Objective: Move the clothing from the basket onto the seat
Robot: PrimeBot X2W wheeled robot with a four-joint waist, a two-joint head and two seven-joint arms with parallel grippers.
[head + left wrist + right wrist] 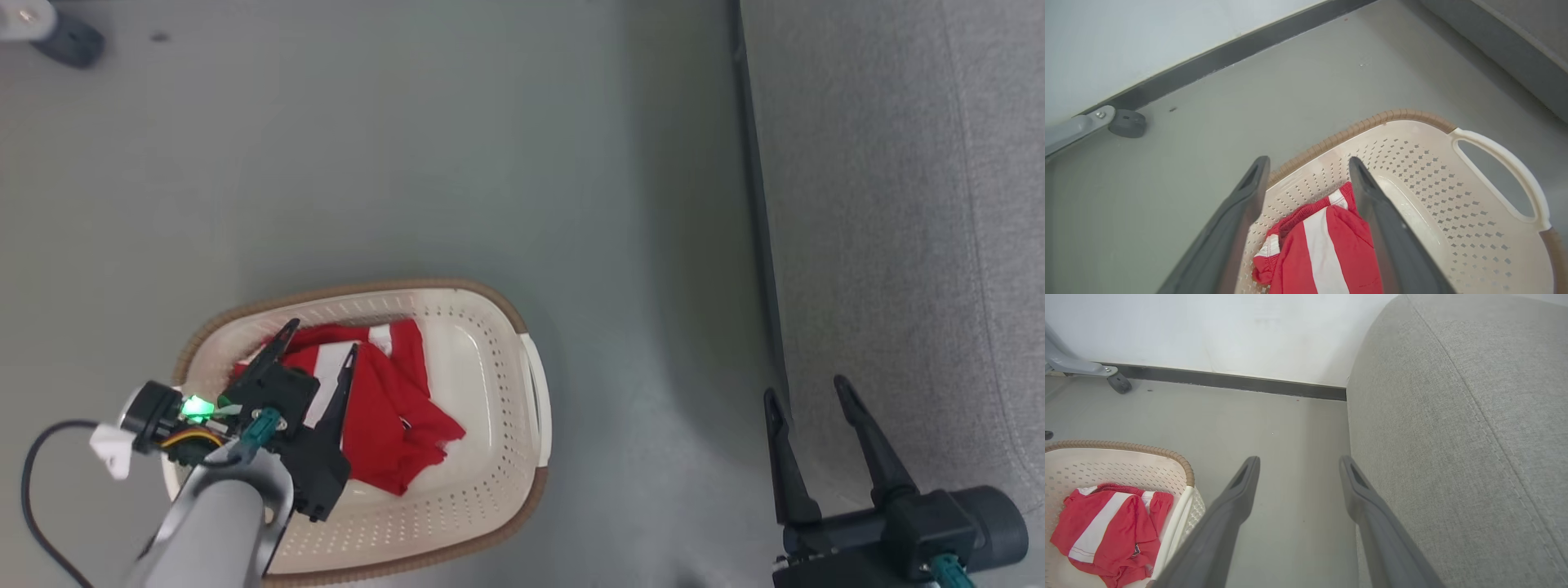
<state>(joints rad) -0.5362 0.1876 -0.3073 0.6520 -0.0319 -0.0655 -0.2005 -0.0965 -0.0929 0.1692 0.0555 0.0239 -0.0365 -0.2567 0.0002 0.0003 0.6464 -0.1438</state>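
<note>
Red clothing (396, 416) lies bunched in the basket (498, 392), right beneath my left gripper (324, 336). Its fingers are spread wide to either side of the striped cloth and grip nothing, though I cannot tell whether the tips touch it. Further right, my right gripper (806, 389) hangs spread and empty, its tips just at the edge of the seat (898, 204). I judge the job barely begun: all the red I see sits in the basket and has yet to be carried across.

The clothing (396, 416) is bright red with white stripes. The basket (494, 384) is cream, dotted with small holes, with a brown rim. The seat (898, 204) is grey woven fabric. The floor (408, 147) is plain pale grey. The left gripper (321, 336) and right gripper (807, 389) are black.
</note>
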